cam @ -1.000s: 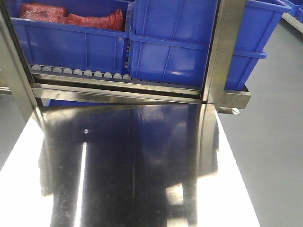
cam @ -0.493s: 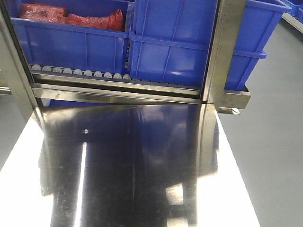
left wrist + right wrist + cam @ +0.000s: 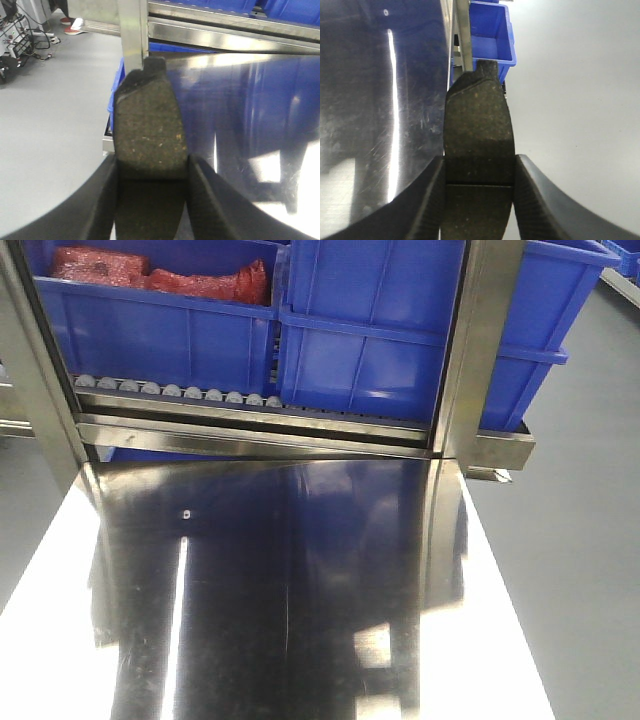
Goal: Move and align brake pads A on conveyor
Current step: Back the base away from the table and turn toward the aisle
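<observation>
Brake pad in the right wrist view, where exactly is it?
The pad is gripped in the right claw, at the steel tabletop's right edge, with grey floor on its right and a blue bin just beyond its tip.

Overhead light is shining in bright streaks on the steel bench (image 3: 300, 590). Behind it, blue bins (image 3: 370, 330) are sitting on a roller rack (image 3: 180, 392); grey floor (image 3: 580, 540) is spreading all around.
</observation>
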{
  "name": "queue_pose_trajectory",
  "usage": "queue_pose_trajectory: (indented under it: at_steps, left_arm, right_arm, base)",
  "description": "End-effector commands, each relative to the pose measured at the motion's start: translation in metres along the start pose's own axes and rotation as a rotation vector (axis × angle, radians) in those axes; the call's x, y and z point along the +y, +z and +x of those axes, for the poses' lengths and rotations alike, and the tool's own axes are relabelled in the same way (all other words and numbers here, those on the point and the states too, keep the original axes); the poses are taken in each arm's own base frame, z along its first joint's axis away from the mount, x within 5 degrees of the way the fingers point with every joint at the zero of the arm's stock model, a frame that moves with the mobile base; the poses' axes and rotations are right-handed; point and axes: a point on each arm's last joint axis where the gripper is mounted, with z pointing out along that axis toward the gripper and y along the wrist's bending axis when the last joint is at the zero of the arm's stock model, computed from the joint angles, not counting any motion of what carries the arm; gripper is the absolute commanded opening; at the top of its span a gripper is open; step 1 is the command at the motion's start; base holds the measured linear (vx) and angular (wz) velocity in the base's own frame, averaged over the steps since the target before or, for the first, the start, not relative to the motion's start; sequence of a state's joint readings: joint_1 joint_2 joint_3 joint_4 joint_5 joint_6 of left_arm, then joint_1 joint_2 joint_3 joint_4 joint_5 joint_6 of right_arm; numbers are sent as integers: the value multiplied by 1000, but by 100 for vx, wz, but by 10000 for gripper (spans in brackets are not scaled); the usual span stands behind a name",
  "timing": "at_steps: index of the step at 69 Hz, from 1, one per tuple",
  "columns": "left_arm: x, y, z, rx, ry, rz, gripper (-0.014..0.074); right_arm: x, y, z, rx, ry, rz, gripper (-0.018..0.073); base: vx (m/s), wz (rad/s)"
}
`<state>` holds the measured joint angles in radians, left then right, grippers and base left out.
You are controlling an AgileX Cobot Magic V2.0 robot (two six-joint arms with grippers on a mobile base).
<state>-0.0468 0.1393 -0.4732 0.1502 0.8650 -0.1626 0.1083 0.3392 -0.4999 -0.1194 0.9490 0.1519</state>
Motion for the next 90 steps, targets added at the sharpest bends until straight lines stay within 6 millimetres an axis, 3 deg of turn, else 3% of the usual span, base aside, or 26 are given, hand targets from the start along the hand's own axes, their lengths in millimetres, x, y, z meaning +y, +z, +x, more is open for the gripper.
queue_pose_trajectory:
  at_steps: [1, 29, 90]
  left_arm:
    - [-1, -3, -15, -100, 1, 13, -6]
    - [-1, -3, -15, -100, 1, 13, -6]
    - [-1, -3, -15, -100, 1, 13, -6]
  right_arm:
    - [0, -6, -13, -98, 0, 1, -4]
    - [0, -6, -13, -98, 0, 1, -4]
    - [0, -6, -13, -98, 0, 1, -4]
  base:
    - [-4, 8]
    - [-9, 25]
    - [-22, 59]
